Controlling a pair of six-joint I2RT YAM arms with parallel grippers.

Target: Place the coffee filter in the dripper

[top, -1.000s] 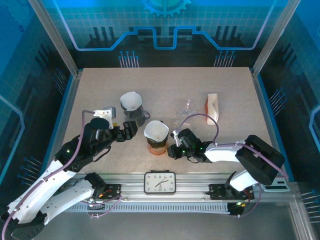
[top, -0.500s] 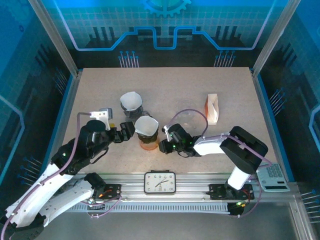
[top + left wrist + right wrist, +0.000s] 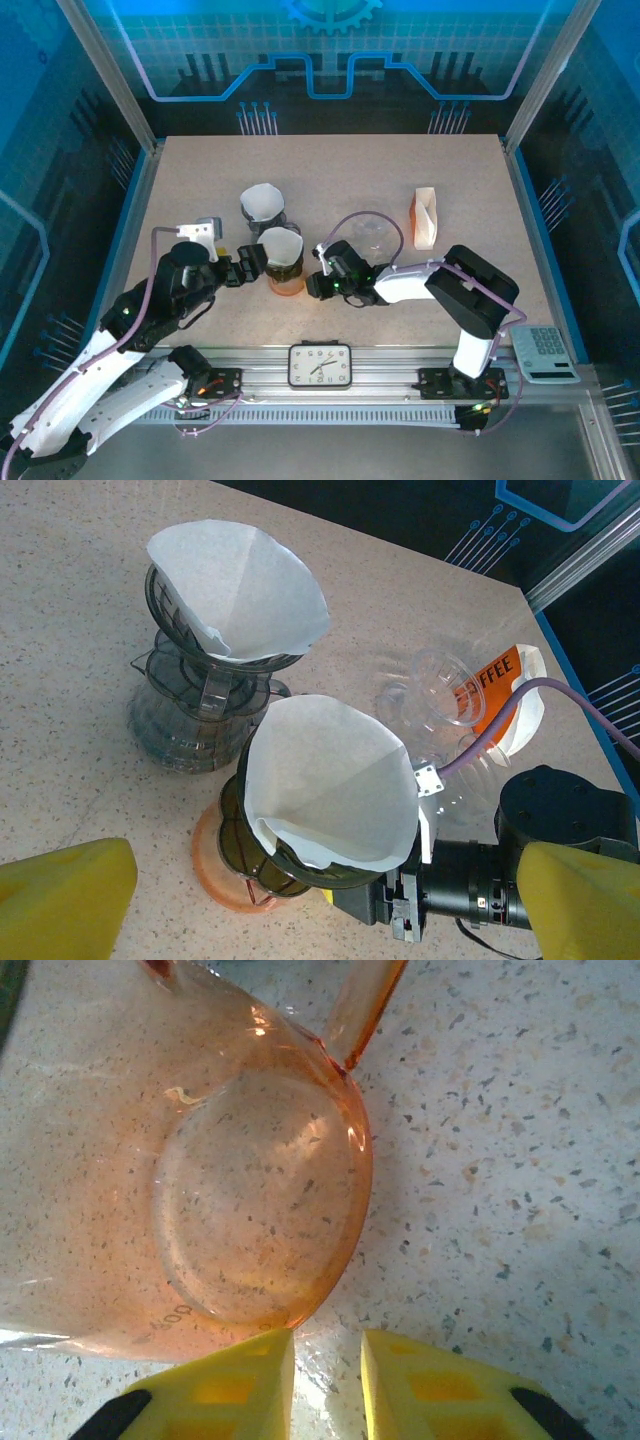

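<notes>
Top view: a speckled beige desk (image 3: 330,160) sits inside a blue-lit enclosure with circuit-pattern walls and aluminium posts. A clock (image 3: 320,365) lies on the near rail and a calculator (image 3: 545,352) sits off the right corner. The coffee filter (image 3: 283,245) sits in the orange dripper (image 3: 286,281), left of centre and just in front of a grey dripper (image 3: 264,225) that has its own paper. A clear dripper (image 3: 372,232) and a filter packet (image 3: 424,217) stand to the right. The left hand (image 3: 256,266) is just beside the orange dripper, spread wide. The right hand (image 3: 316,284) is low at the dripper's right side.

Left wrist view: the white cone fills the orange dripper, its rim a little uneven. The yellow fingers (image 3: 60,890) sit far apart at the bottom corners, and the right hand's black body is against the dripper's base.

Right wrist view: the fingers (image 3: 240,1375) are nearly together at the edge of the orange base; I cannot tell whether they pinch it.

A second ago the orange dripper and its filter stood further right and nearer the rail. The right arm now reaches further left, and the left hand is as wide as before
</notes>
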